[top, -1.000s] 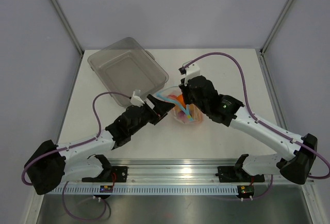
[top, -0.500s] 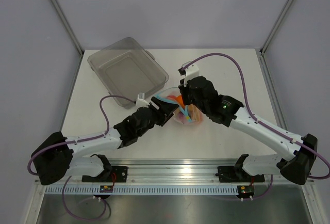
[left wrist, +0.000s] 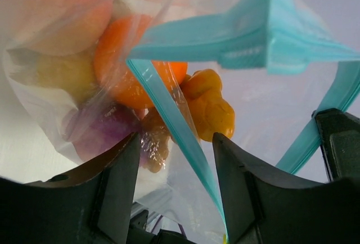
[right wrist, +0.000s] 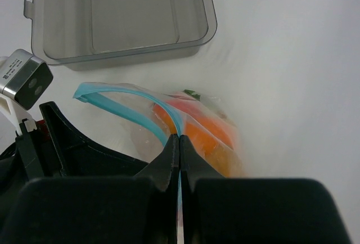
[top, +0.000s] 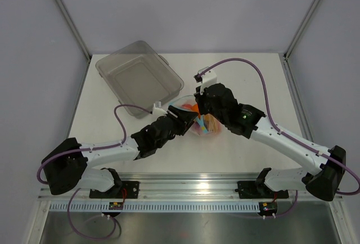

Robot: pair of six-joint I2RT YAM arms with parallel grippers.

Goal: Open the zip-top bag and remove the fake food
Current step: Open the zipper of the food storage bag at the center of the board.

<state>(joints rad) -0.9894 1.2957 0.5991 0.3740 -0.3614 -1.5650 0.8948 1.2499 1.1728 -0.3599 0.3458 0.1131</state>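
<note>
The zip-top bag point(top: 205, 126) lies mid-table with its mouth held apart. My right gripper point(right wrist: 180, 141) is shut on the far light-blue zip strip point(right wrist: 169, 112), lifting that lip. My left gripper point(left wrist: 175, 165) is open at the bag's mouth. The near zip strip point(left wrist: 169, 126) runs between its fingers point(left wrist: 115, 185) without touching either one. Inside the bag sits the fake food: an orange piece point(left wrist: 129, 78), a yellow one point(left wrist: 212, 108) and a purple one point(left wrist: 98, 134). In the top view the left gripper point(top: 184, 119) and right gripper point(top: 199, 113) meet over the bag.
A rigid clear tub point(top: 138, 78) stands at the back left, close behind the bag; it also shows in the right wrist view as the tub point(right wrist: 121, 16). The left wrist's camera housing point(right wrist: 25, 81) sits just left of the bag's mouth. Purple cables arch over both arms.
My left arm has reached further right into the bag's mouth and its jaws have narrowed around the near zip strip. The right gripper has kept its hold and place.
</note>
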